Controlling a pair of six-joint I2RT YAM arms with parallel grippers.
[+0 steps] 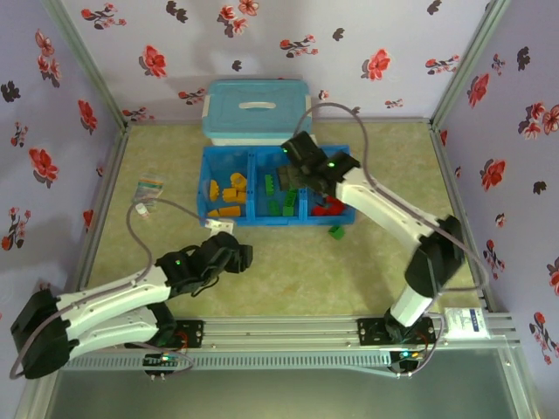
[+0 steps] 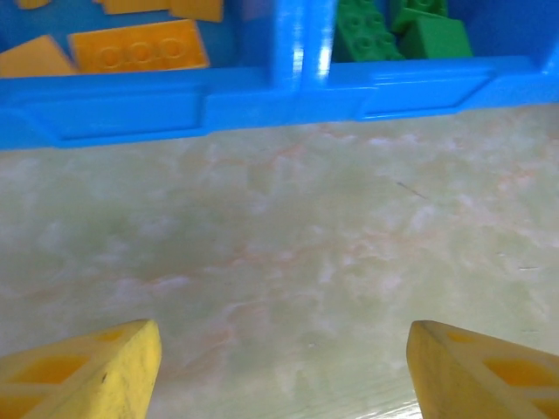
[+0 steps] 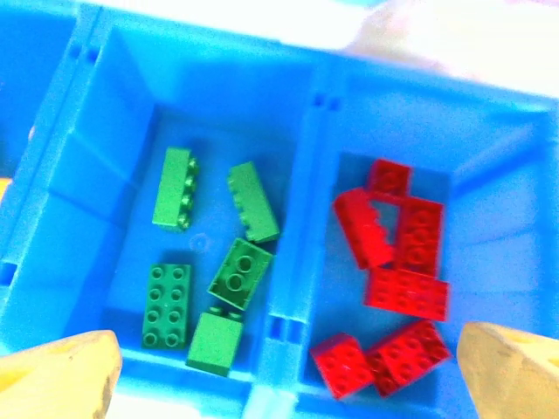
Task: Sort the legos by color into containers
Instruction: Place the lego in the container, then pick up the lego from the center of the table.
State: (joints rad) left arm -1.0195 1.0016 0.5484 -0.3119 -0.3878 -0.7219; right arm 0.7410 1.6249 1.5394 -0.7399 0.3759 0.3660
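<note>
Three views, top one first. Blue tray in mid-table, just in front of light-blue box. Yellow legos in left compartment, green legos in middle, red legos in right. One green brick alone on table, just beside near right corner of tray. Right gripper above middle and right compartments. Left gripper over bare table, near front wall of tray, not touching it.

From left wrist: fingers spread wide, nothing between them, bare table beneath. Front wall of tray across the top, yellow legos behind it at left, green legos at right.

From right wrist: fingers at both lower corners, wide apart, holding nothing. Five green legos lying loose in middle compartment, two of them touching. About six red legos crowded in right compartment, most touching each other. Dividing wall of tray between the two colours.
</note>
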